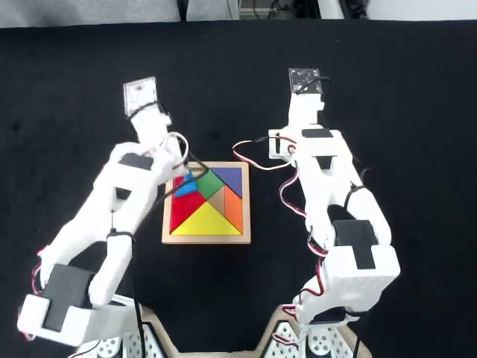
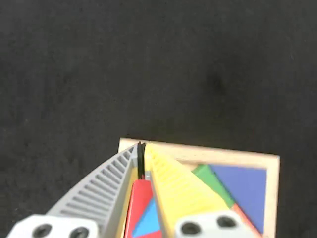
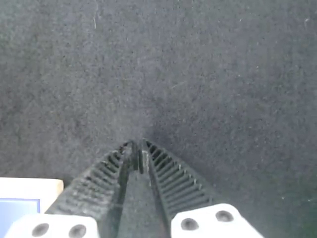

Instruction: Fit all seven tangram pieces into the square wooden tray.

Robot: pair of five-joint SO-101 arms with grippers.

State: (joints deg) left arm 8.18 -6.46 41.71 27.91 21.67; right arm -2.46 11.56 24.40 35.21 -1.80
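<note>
Tangram pieces (image 1: pixel 205 220): seven counted, all inside the one wooden tray (image 1: pixel 206 239) at centre frame on the bench (image 1: pixel 74 60). I judge the step to be seating the small blue triangle (image 1: pixel 184 188) near the tray's upper-left corner. The left gripper (image 2: pixel 140 159) is closed over that corner, holding nothing. The right gripper (image 3: pixel 135 154), also closed and empty, hangs over bare bench. Next calls for moving the blue triangle off the red piece into its slot.

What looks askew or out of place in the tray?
The small blue triangle is askew: it lies over the red piece, its slot at the top edge bare. The left gripper hides part of the small blue triangle.
</note>
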